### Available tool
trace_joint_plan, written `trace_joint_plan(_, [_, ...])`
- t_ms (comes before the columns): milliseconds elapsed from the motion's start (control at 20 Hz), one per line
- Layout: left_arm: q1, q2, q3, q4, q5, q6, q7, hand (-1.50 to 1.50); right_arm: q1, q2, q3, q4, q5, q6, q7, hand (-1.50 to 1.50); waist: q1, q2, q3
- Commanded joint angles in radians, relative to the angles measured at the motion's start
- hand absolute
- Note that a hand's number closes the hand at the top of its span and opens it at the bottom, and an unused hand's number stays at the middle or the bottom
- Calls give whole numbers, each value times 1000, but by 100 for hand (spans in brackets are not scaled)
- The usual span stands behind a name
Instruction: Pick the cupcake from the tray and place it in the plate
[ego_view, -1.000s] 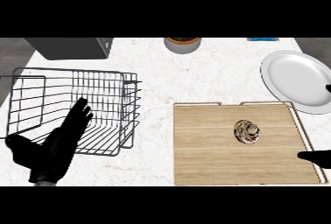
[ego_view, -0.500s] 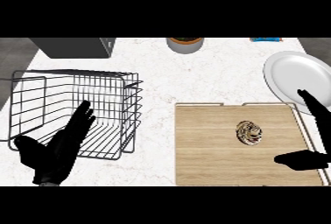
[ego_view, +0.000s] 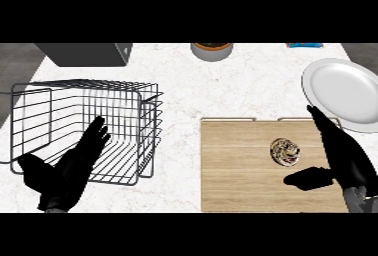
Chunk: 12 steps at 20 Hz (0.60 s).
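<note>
A small brown cupcake (ego_view: 285, 151) lies on the wooden tray (ego_view: 236, 170) at the lower right. The white plate (ego_view: 348, 93) sits at the right edge, just beyond the tray's far corner. My right hand (ego_view: 342, 159) is over the tray's right side, fingers straight and pointing toward the plate, thumb spread out below the cupcake. It is open and a short way right of the cupcake, not touching it. My left hand (ego_view: 68, 173) rests open at the lower left, fingers up, over the wire basket's front edge.
A wire basket (ego_view: 81, 127) stands on the left of the marble counter. A dark box (ego_view: 85, 52) is at the back left. A grey bowl (ego_view: 212, 50) and a blue item (ego_view: 304, 45) sit along the back edge.
My right hand has come in from the lower right edge and moved left over the tray, closer to the cupcake. The left hand has barely moved.
</note>
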Motion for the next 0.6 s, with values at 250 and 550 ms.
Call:
trace_joint_plan(250, [17, -64, -16, 187, -29, 0, -42, 0, -60, 90, 90, 82, 152, 8, 112, -150, -12, 25, -29])
trace_joint_plan(550, [-23, -64, 2, 213, -36, -12, -16, 0, -70, 119, 92, 159, 182, 15, 98, -150, -20, 26, -28])
